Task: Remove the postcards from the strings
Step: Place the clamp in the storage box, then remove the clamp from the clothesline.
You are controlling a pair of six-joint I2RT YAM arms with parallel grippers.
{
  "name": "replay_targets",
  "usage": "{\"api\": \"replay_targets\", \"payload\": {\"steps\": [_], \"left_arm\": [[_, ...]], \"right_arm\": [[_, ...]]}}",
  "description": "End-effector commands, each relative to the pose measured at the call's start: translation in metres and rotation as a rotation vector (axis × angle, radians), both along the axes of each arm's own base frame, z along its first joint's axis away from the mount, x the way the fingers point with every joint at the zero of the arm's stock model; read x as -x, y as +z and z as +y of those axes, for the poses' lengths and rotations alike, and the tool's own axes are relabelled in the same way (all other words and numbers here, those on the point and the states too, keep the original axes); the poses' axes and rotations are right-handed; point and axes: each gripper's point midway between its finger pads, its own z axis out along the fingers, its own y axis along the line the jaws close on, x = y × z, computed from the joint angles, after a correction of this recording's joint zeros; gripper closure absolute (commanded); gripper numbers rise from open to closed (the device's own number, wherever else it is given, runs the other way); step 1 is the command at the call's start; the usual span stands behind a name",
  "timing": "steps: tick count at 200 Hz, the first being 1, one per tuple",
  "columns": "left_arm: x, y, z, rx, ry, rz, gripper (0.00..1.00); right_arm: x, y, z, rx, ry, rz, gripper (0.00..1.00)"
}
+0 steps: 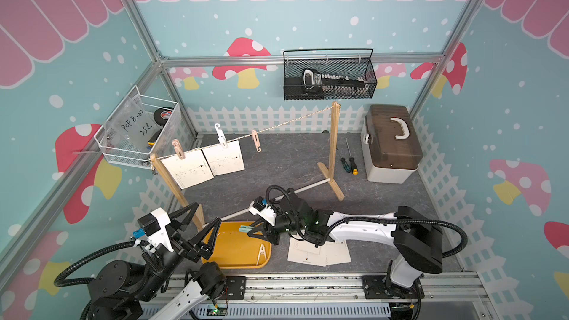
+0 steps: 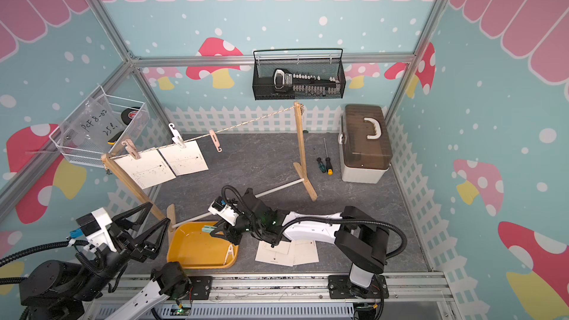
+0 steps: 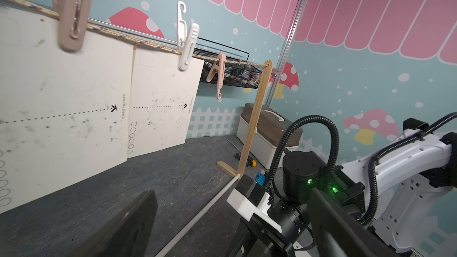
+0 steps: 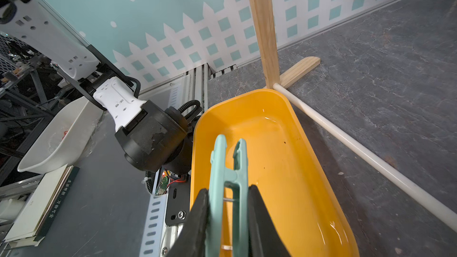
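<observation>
Postcards point(image 1: 224, 159) hang pegged on the string point(image 1: 292, 120), beyond the spread left end effector point(image 1: 207, 211), in both top views. Right wrist view: right end effector point(image 4: 228, 189) pinches a mint clothespin point(image 4: 217, 159) over the yellow tray point(image 4: 284, 156).

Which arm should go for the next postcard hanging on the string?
Left. The left gripper is open, empty and near the two hanging postcards; the right gripper holds a teal clothespin over the yellow tray.
</observation>
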Motion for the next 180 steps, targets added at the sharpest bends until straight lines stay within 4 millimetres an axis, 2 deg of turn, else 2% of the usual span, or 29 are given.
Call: {"api": "replay_targets", "payload": {"steps": [1, 53, 85, 110, 144, 171, 180], "left_arm": [[-0.003, -0.001, -0.007, -0.020, -0.013, -0.006, 0.01], [-0.005, 0.000, -0.019, -0.030, -0.052, -0.024, 0.01], [-0.017, -0.008, -0.034, -0.082, -0.069, 0.025, 0.01], [-0.029, -0.015, -0.052, -0.149, -0.094, 0.087, 0.01], [-0.046, -0.025, -0.084, -0.225, -0.154, 0.133, 0.01], [-0.062, -0.032, -0.111, -0.256, -0.209, 0.175, 0.01], [-0.066, -0.034, -0.122, -0.266, -0.244, 0.197, 0.01]], "right_arm": [[-0.003, 0.002, 0.014, -0.011, -0.002, -0.005, 0.69], [-0.019, -0.008, 0.025, 0.014, -0.065, -0.015, 0.49], [-0.035, 0.011, 0.021, -0.021, -0.129, -0.046, 0.44], [-0.063, 0.037, -0.003, -0.071, -0.220, -0.079, 0.44], [-0.109, 0.075, -0.057, -0.163, -0.309, -0.099, 0.45], [-0.122, 0.109, -0.084, -0.193, -0.272, -0.221, 0.45], [-0.124, 0.121, -0.090, -0.207, -0.256, -0.266, 0.41]]}}
